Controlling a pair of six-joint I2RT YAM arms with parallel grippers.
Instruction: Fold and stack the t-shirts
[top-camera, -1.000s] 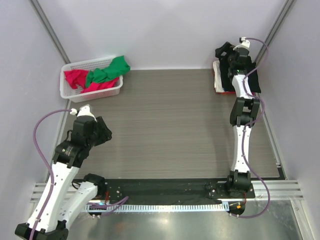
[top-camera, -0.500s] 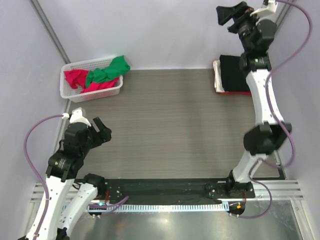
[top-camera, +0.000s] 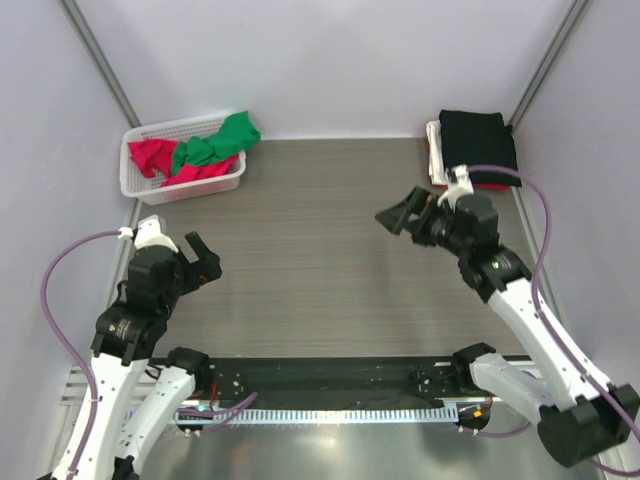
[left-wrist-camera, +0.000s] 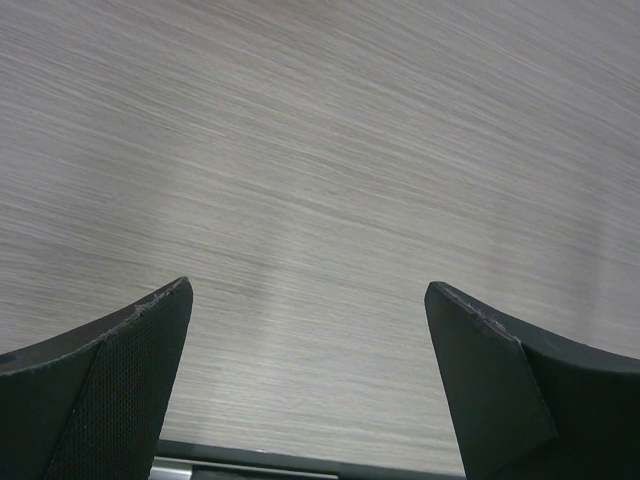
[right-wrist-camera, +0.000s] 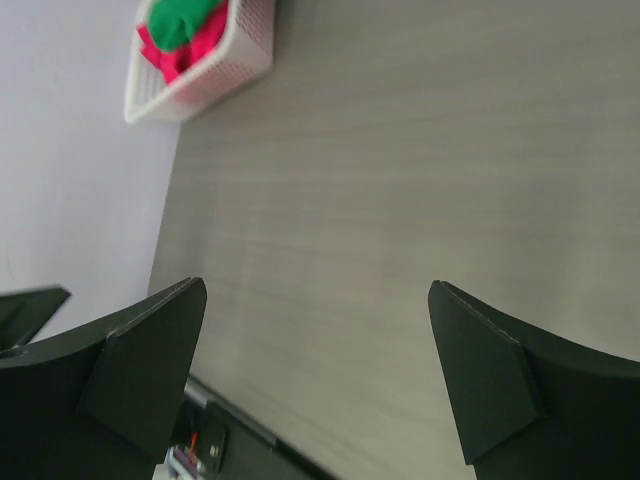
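Observation:
A folded black t-shirt (top-camera: 478, 145) tops a stack at the back right, with a white t-shirt (top-camera: 434, 152) and a red edge (top-camera: 488, 186) showing under it. Crumpled green (top-camera: 215, 143) and red (top-camera: 150, 155) t-shirts lie in the white basket (top-camera: 135, 186) at the back left. My right gripper (top-camera: 398, 215) hangs open over the middle of the table, pointing left, with nothing between its fingers (right-wrist-camera: 318, 287). My left gripper (top-camera: 205, 262) is open and empty above the table's near left part (left-wrist-camera: 308, 288). The right wrist view also shows the basket (right-wrist-camera: 215, 75) with the green t-shirt (right-wrist-camera: 180, 20).
Wood-grain tabletop (top-camera: 320, 250) spans between the arms. A black strip and metal rail (top-camera: 330, 380) run along the near edge. Pale walls close in the left, back and right sides.
The right arm has swung away from the stack at the back right, up and left to the table's middle. The left gripper's jaws have spread wider.

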